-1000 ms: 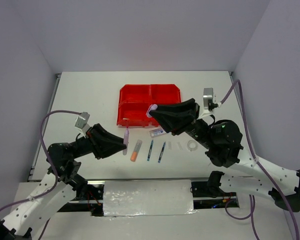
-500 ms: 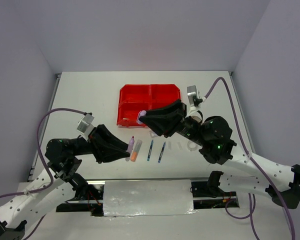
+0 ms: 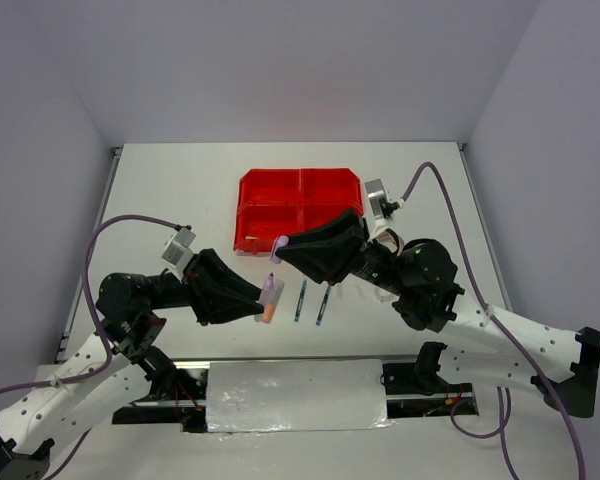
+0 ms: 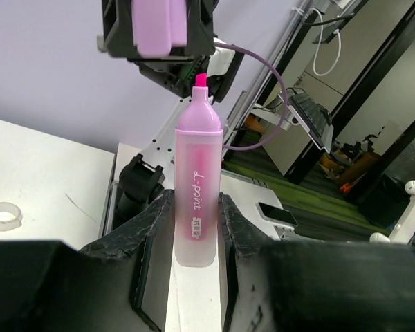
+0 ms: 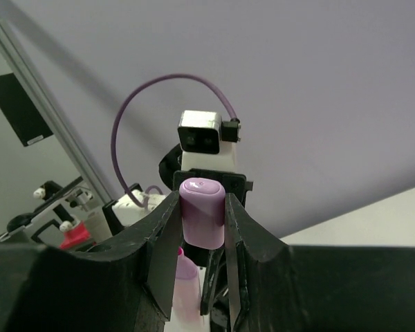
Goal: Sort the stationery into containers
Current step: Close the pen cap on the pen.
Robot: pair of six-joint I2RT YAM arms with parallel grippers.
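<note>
White table, pale walls. The left gripper is clamped on the barrel of an uncapped pink highlighter over the table's near half, its tip facing the lilac cap pinched in the right gripper, near but apart. Judged step: recapping before it goes to the red bins behind; the next move calls for lining cap and tip on one axis, then pressing home.

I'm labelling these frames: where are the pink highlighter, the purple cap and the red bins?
pink highlighter (image 4: 196, 187): left wrist view, middle of its barrel.
purple cap (image 5: 202, 214): right wrist view, its facing side.
red bins (image 3: 272, 188): top view, bare floor of the far-left bin.
</note>
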